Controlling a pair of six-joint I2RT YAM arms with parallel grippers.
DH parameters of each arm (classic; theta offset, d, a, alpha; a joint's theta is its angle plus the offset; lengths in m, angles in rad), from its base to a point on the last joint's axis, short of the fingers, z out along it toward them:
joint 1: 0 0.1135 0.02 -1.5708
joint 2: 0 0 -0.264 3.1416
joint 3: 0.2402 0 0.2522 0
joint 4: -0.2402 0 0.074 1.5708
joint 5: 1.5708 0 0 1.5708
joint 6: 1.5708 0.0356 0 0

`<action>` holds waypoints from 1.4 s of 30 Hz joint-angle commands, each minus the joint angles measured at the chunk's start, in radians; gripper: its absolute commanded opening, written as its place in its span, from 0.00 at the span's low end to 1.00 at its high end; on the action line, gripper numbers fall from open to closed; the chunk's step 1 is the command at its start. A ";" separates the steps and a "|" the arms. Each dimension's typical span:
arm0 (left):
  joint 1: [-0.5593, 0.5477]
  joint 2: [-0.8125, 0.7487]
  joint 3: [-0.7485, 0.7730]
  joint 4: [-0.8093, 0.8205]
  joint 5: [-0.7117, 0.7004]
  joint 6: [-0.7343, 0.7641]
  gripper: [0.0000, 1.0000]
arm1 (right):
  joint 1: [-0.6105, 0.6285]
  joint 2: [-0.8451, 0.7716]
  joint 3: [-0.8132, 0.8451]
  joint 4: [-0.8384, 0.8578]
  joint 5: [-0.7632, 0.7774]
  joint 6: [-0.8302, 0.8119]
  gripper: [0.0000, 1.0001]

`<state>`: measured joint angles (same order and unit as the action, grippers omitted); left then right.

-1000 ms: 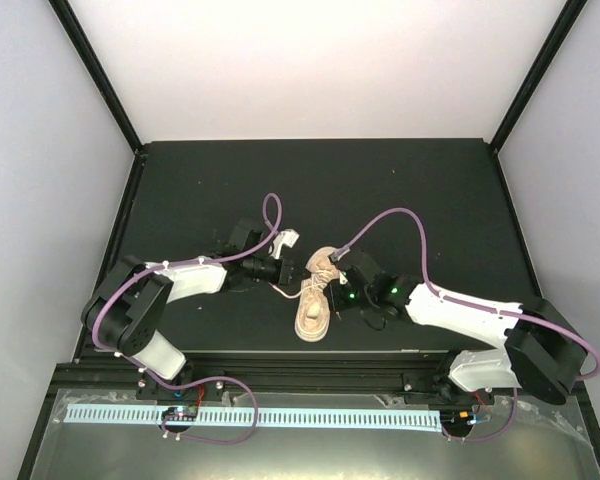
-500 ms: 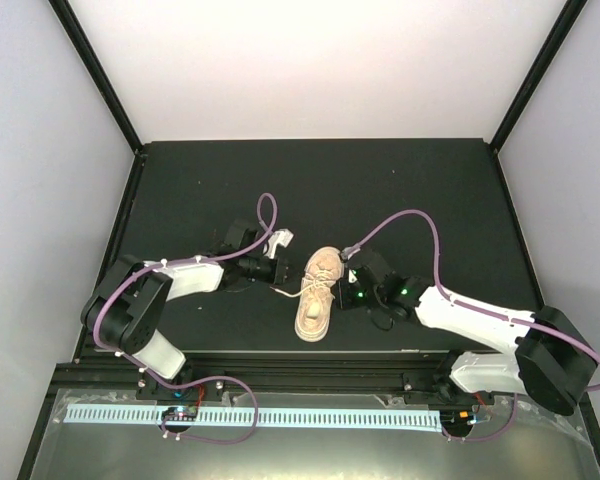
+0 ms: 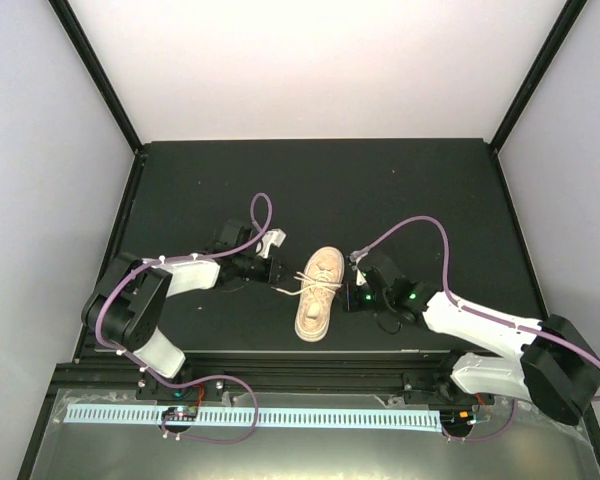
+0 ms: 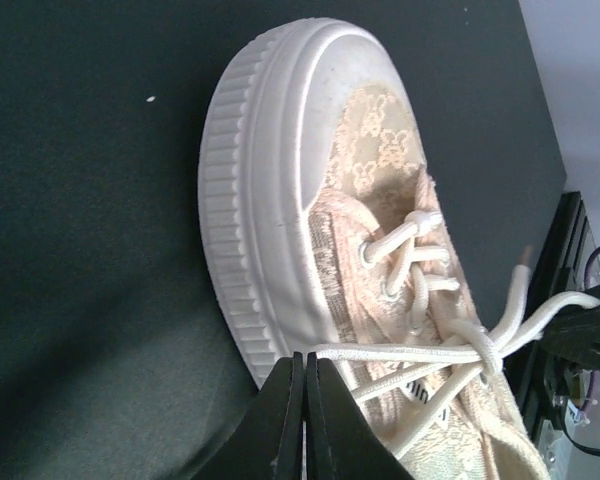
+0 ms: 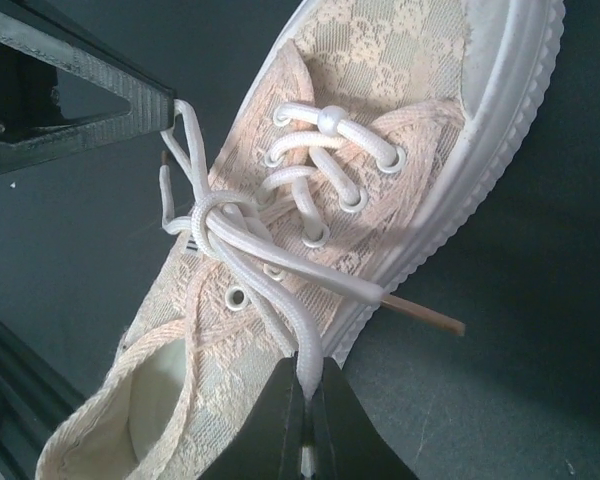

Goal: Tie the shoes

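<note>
The beige sneaker (image 3: 317, 293) lies on the black table between my two grippers, toe toward the far edge. Its off-white laces (image 5: 242, 222) are knotted over the tongue, with loops stretched out to both sides. My left gripper (image 3: 277, 280) sits just left of the shoe and is shut on a lace loop (image 4: 400, 352) that runs taut to the knot (image 4: 485, 350). My right gripper (image 3: 352, 290) sits just right of the shoe and is shut on the other lace loop (image 5: 280, 305). A free lace end with a tan tip (image 5: 425, 316) lies over the sole.
The black table top (image 3: 410, 190) is bordered by a black rail along its near edge (image 3: 310, 360). White walls stand at the back and sides. Purple cables arc over both arms (image 3: 263, 215).
Both grippers have drawn apart, left going left and right going right, pulling the lace loops out and tightening the knot. The shoe has turned slightly.
</note>
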<state>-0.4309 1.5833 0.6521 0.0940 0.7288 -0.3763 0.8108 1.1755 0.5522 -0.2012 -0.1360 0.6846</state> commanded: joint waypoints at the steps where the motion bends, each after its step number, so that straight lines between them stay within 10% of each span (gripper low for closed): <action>1: 0.026 0.022 0.012 -0.038 -0.052 0.051 0.02 | -0.007 -0.039 -0.034 -0.003 -0.008 0.023 0.02; 42: 0.095 0.064 -0.025 0.033 -0.116 0.039 0.02 | -0.008 -0.039 -0.276 0.096 -0.041 0.083 0.02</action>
<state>-0.3798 1.6257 0.6338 0.0891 0.7105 -0.3367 0.8070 1.1103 0.3115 0.0105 -0.1932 0.7658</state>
